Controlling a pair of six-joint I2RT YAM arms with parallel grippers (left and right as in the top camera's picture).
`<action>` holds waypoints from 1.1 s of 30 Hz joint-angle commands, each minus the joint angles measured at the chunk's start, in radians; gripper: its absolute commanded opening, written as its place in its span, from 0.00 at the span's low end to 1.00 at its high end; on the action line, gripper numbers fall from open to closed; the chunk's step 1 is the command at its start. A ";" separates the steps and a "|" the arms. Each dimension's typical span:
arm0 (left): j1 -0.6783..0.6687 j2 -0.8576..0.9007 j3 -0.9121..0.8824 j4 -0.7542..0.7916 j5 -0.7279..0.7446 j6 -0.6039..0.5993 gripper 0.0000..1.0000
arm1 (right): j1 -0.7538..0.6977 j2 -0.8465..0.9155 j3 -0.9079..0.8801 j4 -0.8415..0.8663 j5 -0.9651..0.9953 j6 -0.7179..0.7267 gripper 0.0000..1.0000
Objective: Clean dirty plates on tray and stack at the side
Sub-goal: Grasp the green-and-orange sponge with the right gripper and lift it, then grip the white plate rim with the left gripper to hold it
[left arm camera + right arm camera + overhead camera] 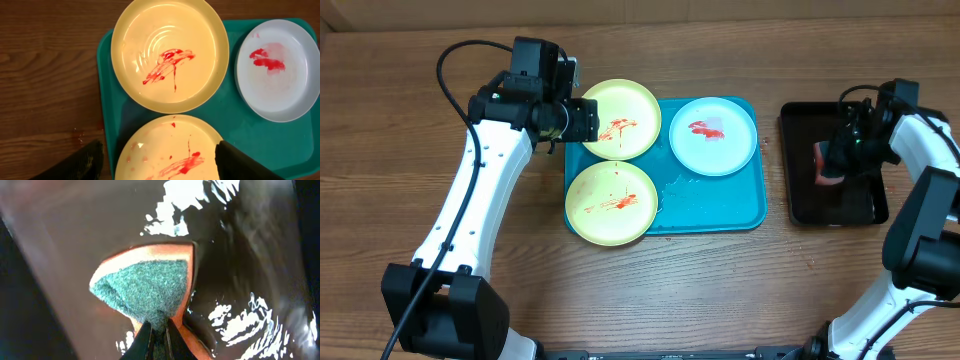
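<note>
Three plates lie on the turquoise tray (720, 205), all smeared red: a yellow-green plate (620, 118) at far left, another yellow-green plate (611, 202) at near left, and a pale blue plate (713, 135) at far right. My left gripper (588, 122) is open and empty, hovering at the far yellow plate's left rim. In the left wrist view its fingers (160, 162) are wide apart over the near plate (170, 155), with the far plate (170, 55), blue plate (275, 70) and tray (260, 145) beyond. My right gripper (157, 330) is shut on a green-topped orange sponge (145, 287).
A smaller black tray (800, 200) stands to the right of the turquoise one, wet inside (240, 320), with the sponge (825, 165) and my right gripper (845, 145) in it. Droplets sit on the turquoise tray's middle (675, 185). Bare wooden table (420, 100) surrounds both trays.
</note>
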 commanded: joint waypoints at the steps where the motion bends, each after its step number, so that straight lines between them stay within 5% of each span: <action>1: -0.002 0.009 0.023 0.007 -0.004 -0.038 0.71 | 0.005 -0.060 0.082 -0.050 -0.018 0.047 0.04; 17: -0.035 0.011 0.023 0.034 0.036 -0.153 0.72 | 0.007 -0.143 0.322 -0.323 -0.212 0.046 0.04; 29: -0.236 0.193 0.055 0.233 0.113 -0.510 0.59 | 0.055 -0.143 0.377 -0.346 -0.271 0.046 0.04; 33: -0.261 0.319 0.139 0.230 0.123 -0.559 0.47 | 0.070 -0.143 0.377 -0.343 -0.271 0.046 0.04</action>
